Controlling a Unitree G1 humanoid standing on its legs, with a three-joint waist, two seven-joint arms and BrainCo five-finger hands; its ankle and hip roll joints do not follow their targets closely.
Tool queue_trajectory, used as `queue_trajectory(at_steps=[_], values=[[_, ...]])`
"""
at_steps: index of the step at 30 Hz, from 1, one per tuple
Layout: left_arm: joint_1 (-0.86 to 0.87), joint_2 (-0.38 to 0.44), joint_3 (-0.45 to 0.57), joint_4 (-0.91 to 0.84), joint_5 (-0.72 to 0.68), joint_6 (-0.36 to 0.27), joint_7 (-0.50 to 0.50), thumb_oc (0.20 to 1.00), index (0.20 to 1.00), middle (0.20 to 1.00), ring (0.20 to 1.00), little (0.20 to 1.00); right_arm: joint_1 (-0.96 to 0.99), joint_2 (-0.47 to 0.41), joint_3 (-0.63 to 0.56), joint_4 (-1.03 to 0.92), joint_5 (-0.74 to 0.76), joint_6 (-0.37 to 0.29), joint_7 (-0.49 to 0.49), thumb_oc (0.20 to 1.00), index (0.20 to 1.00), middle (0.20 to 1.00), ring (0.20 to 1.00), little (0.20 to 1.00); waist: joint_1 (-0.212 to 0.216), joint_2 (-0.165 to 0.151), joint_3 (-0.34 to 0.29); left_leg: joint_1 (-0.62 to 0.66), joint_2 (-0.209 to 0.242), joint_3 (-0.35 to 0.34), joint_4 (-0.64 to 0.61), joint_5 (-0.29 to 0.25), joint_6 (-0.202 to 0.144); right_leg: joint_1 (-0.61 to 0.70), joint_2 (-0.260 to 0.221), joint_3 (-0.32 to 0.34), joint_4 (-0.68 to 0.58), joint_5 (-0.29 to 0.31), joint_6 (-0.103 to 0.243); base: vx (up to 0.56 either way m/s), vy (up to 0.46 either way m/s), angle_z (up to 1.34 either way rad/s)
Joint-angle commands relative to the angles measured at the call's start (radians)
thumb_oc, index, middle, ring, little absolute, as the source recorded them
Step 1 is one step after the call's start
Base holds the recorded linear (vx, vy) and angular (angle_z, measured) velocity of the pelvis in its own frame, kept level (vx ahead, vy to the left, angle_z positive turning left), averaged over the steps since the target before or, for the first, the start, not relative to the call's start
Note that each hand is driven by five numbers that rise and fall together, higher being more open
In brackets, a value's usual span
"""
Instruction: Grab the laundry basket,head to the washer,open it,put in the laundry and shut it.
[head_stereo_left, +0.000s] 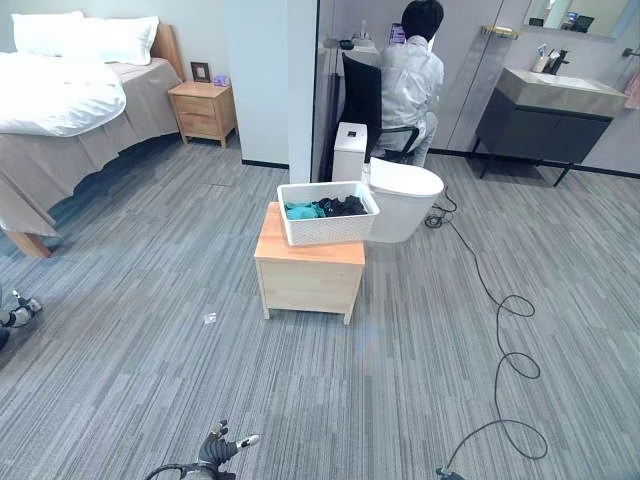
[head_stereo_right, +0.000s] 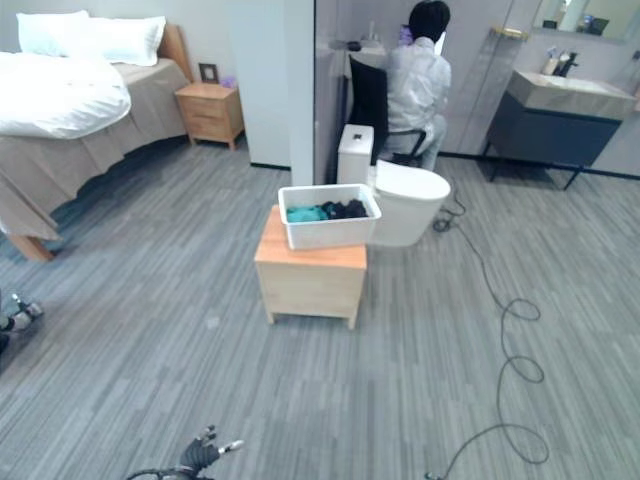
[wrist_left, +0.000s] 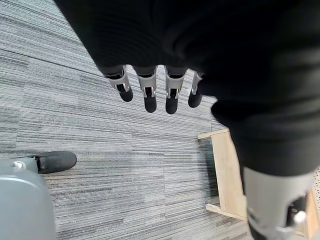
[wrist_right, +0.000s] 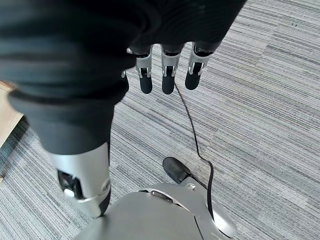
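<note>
White basket (head_stereo_left: 328, 213) with teal and dark laundry (head_stereo_left: 325, 208) is seen in the left eye view, set on a small wooden counter (head_stereo_left: 308, 272) mid-room, its far end overhanging beside a white round-topped unit (head_stereo_left: 405, 200). A bed (head_stereo_left: 70, 110) and nightstand (head_stereo_left: 203, 110) are placed at far left, a sink (head_stereo_left: 560, 95) at far right, and a person (head_stereo_left: 412, 80) is seated with back turned behind the basket. Left hand (head_stereo_left: 222, 447) is seen at the bottom edge, well apart from the basket.

Right eye view: the same layout is given; a loose cable (head_stereo_right: 510, 340) is looped over the grey floor (head_stereo_right: 150, 300) at right.

Left wrist view: fingers (wrist_left: 150, 92) are held straight and relaxed over the floor, nothing gripped; the counter's leg and side are shown past them.

Right wrist view: right hand (wrist_right: 155, 60) is held over the floor, fingers (wrist_right: 167, 75) straight, loose, empty.
</note>
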Motion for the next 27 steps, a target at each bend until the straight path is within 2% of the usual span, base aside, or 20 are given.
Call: queue_trajectory(at_steps=[1, 5, 16, 23, 27], values=[[-0.069, 0.024, 0.0, 0.038, 0.037, -0.05, 0.029, 1.0, 1.0, 1.0, 1.0, 1.0, -0.053, -0.001, 0.034, 0.035, -0.001, -0.011, -0.003, 1.0, 1.0, 1.0, 1.0, 1.0, 0.012, -0.001, 0.039, -0.01, -0.031, -0.046, 0.016, -0.068, 0.044, 0.057, -0.051, -0.007, 0.011, -0.126, 0.052, 0.0, 0.0, 0.0], [-0.068, 0.034, -0.001, 0.043, 0.077, -0.049, 0.051, 1.0, 1.0, 1.0, 1.0, 1.0, -0.048, -0.004, 0.024, 0.05, 0.0, -0.012, -0.007, 1.0, 1.0, 1.0, 1.0, 1.0, 0.01, 0.002, 0.04, -0.008, -0.031, -0.045, 0.015, -0.069, 0.045, 0.054, -0.052, -0.003, 0.011, -0.125, 0.053, 0.0, 0.0, 0.0], [-0.058, 0.027, 0.021, 0.058, 0.04, -0.049, 0.047, 1.0, 1.0, 1.0, 1.0, 1.0, -0.049, -0.013, 0.005, 0.037, 0.023, -0.012, -0.013, 1.0, 1.0, 1.0, 1.0, 1.0, 0.0, 0.006, 0.046, 0.0, -0.018, -0.038, 0.015, -0.066, 0.036, 0.056, -0.042, 0.009, 0.011, -0.131, 0.046, 0.0, -0.022, -0.02], [-0.071, 0.024, 0.021, 0.058, 0.013, -0.048, 0.043, 1.0, 1.0, 1.0, 1.0, 1.0, -0.047, -0.02, -0.006, 0.047, 0.05, -0.013, -0.017, 1.0, 1.0, 1.0, 1.0, 1.0, -0.007, 0.017, 0.06, -0.016, 0.029, -0.043, 0.032, -0.043, 0.006, 0.055, 0.004, 0.014, 0.011, -0.154, 0.017, -0.02, -0.133, -0.01], [-0.065, 0.023, 0.027, 0.051, -0.005, -0.048, 0.038, 1.0, 1.0, 1.0, 1.0, 1.0, -0.053, -0.03, -0.021, 0.037, 0.077, -0.025, -0.026, 1.0, 1.0, 1.0, 1.0, 1.0, -0.006, 0.018, 0.077, -0.047, 0.062, -0.052, 0.106, -0.048, -0.012, 0.063, 0.035, 0.023, 0.011, -0.17, -0.007, -0.02, -0.127, 0.01]])
